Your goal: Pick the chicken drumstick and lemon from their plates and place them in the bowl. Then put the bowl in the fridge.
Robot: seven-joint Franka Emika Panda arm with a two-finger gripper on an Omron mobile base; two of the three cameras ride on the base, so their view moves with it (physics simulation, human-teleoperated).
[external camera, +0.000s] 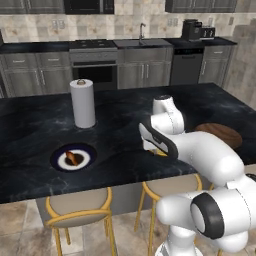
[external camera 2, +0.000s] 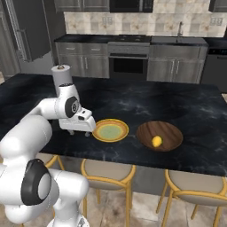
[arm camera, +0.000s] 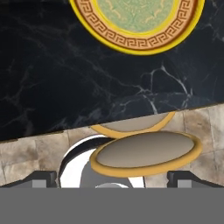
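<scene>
1. A small brown-orange chicken drumstick [external camera: 74,158] lies on a round dark blue-rimmed plate with a white ring [external camera: 59,155], near the front edge of the black marble island counter [external camera: 120,150], toward its left end.
2. A small bright yellow lemon [external camera 2: 156,141] sits inside the wide, shallow dark-brown wooden bowl [external camera 2: 170,129], near the front edge, so that half of the loading looks done.
3. A yellow-orange plate with a greenish centre [external camera 2: 110,131] lies bare just left of the bowl, likely the lemon's former place.
4. The white arm's two-finger gripper [external camera 2: 82,131] hangs just left of that plate, over the counter's front edge, fingers spread wide and holding nothing; its tips are hard to make out from the base cameras.
5. It seems placed between the plates to swing toward the drumstick next.
6. A white paper towel roll [external camera: 82,104] stands upright behind the blue plate.
</scene>
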